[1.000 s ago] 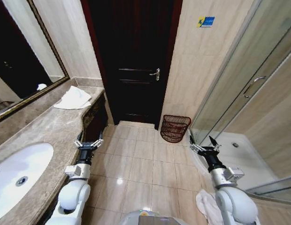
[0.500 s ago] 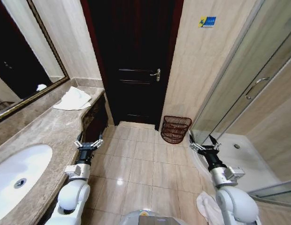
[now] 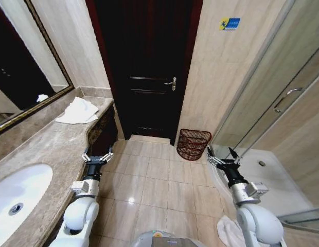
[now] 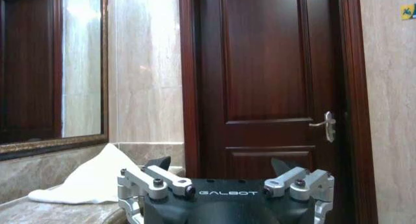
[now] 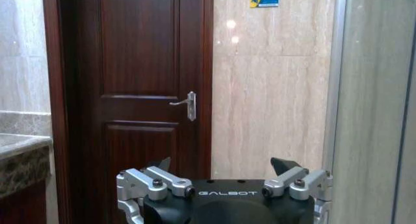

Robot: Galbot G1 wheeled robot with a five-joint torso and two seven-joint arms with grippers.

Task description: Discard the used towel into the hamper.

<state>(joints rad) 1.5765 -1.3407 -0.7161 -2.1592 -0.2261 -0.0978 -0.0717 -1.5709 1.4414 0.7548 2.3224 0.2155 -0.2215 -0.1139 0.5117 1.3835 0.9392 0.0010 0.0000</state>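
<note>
The view has swung slightly; hamper point(image 3: 193, 144) and towel point(image 3: 77, 111) lie unmoved, well beyond both spread-jawed, seemingly empty grippers, left gripper point(image 3: 98, 157) and right gripper point(image 3: 222, 158).

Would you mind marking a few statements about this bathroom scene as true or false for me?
1. The hamper stands on the floor beside the dark door. True.
2. A white towel lies inside the hamper. False: it lies on the counter, near the far end.
3. The left gripper is open and holds nothing. True.
4. The right gripper is shut on the towel. False: it is open and empty.
5. The door stands wide open. False: it is closed.
</note>
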